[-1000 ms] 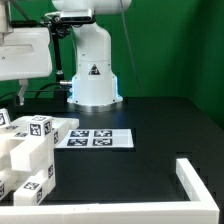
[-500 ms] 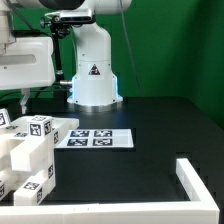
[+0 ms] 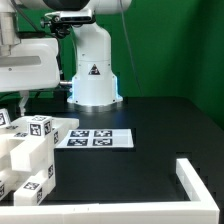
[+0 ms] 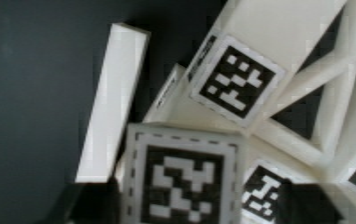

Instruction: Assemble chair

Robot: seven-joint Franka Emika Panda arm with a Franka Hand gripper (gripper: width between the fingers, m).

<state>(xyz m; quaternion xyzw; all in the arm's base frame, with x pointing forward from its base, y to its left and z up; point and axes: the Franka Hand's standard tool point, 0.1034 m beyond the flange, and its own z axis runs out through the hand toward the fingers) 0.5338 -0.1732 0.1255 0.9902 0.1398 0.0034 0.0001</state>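
The chair (image 3: 28,155), not yet put together, sits as a heap of chunky white blocks and panels at the near corner of the black table (image 3: 150,150), on the exterior view's left. I place everything else from that heap. From my wrist I look straight down onto it: a tagged block face (image 4: 184,180), a cross-braced frame (image 4: 308,90) behind it, and a long plain white bar (image 4: 107,100) lying beside them on the dark surface. My own dark fingertips show at the bottom of the wrist view, standing apart on either side of the tagged block.

Compared with a second ago, my arm's white housing (image 3: 25,65) has sunk lower over the heap, and the dark part of my wrist now shows above it. The parts themselves have not shifted. I judge that I am coming down for a first pick, with assembly hardly begun.

Just beyond the heap lies the marker board (image 3: 95,139), flat, with its square tags. Across the table from the heap, at the near right, runs the low white corner rail (image 3: 195,180). Farthest from the heap stands my white base (image 3: 93,70), bearing a small triangular warning sticker (image 3: 92,70); I can read no words on it, and the tags carry only black-and-white patterns.
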